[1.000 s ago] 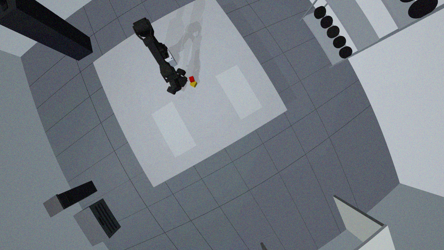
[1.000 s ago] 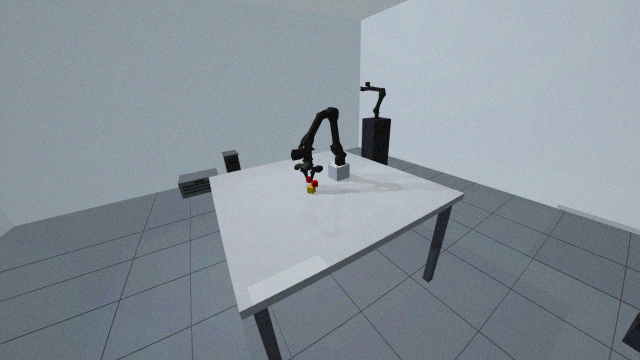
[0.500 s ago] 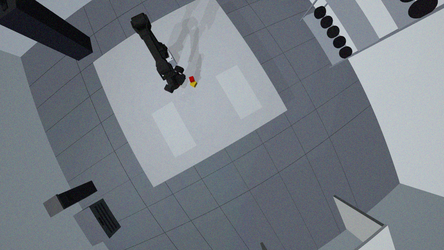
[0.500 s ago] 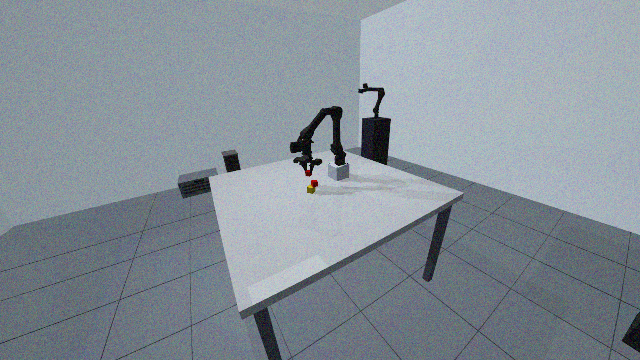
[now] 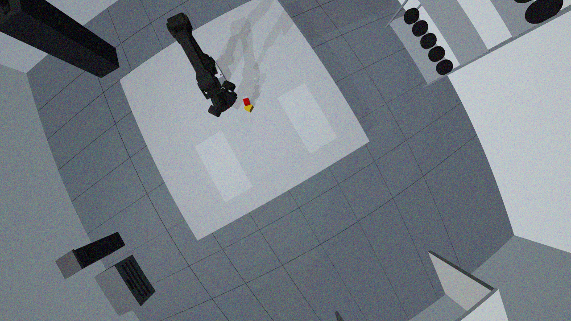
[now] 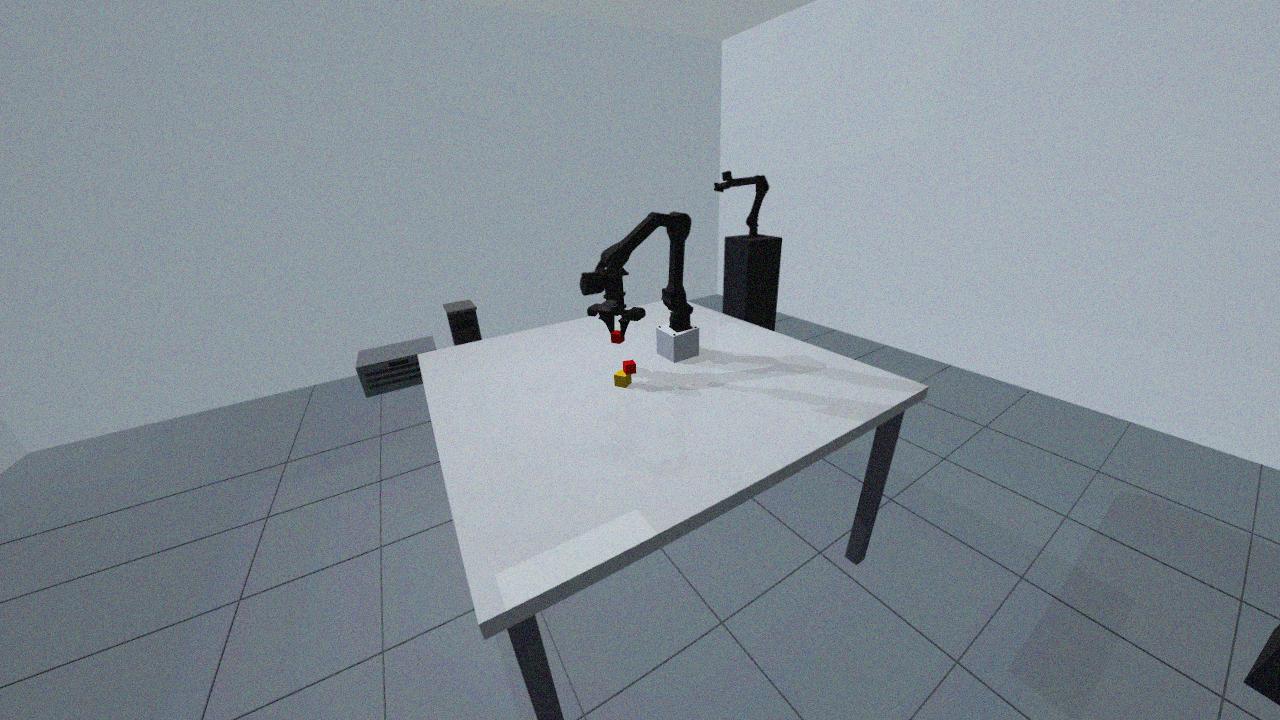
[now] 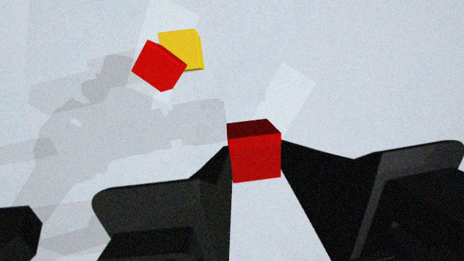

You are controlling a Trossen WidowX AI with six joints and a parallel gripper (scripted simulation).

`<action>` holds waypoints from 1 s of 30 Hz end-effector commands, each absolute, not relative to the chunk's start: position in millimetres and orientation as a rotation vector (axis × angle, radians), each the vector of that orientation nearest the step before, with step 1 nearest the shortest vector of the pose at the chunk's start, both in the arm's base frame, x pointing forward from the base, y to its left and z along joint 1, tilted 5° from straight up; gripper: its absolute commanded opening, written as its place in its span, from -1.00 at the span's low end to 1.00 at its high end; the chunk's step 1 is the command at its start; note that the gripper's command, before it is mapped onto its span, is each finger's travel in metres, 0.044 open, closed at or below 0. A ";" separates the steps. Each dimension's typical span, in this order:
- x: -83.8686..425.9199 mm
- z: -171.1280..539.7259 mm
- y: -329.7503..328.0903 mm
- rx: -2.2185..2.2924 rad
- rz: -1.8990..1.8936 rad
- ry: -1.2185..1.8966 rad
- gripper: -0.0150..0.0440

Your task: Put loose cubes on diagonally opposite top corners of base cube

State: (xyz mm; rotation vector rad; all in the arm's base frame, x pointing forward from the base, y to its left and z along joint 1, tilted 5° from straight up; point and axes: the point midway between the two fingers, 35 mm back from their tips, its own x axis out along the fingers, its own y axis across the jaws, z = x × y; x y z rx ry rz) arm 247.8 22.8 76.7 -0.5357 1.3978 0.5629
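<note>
The yellow base cube (image 5: 248,107) (image 6: 622,380) (image 7: 185,47) sits on the table. One red cube (image 5: 246,101) (image 6: 629,367) (image 7: 159,67) rests on a top corner of it, turned relative to it and overhanging; it looks level. My gripper (image 6: 617,334) (image 7: 251,148) is shut on the other red cube (image 5: 228,107) (image 6: 617,338) (image 7: 255,159) and holds it in the air, above the table and to the side of the base cube. The held cube looks roughly level. In the top view the arm hides most of the held cube and the fingertips.
The arm's pale mounting block (image 6: 677,343) stands on the white table (image 5: 275,171) (image 6: 554,447) behind the cubes. A second arm (image 6: 756,201) stands on a black pedestal (image 6: 751,282) beyond the table. Shadows of the arm fall beside the cubes.
</note>
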 end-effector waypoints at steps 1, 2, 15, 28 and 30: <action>253.3 78.9 30.2 -0.492 0.525 1.407 -0.14; 254.9 79.2 32.5 -0.475 0.510 1.411 -0.14; 273.6 81.9 66.0 -0.258 0.317 1.453 -0.14; 287.7 82.6 104.1 -0.039 0.123 1.475 -0.14; 289.4 82.6 110.4 -0.005 0.094 1.477 -0.14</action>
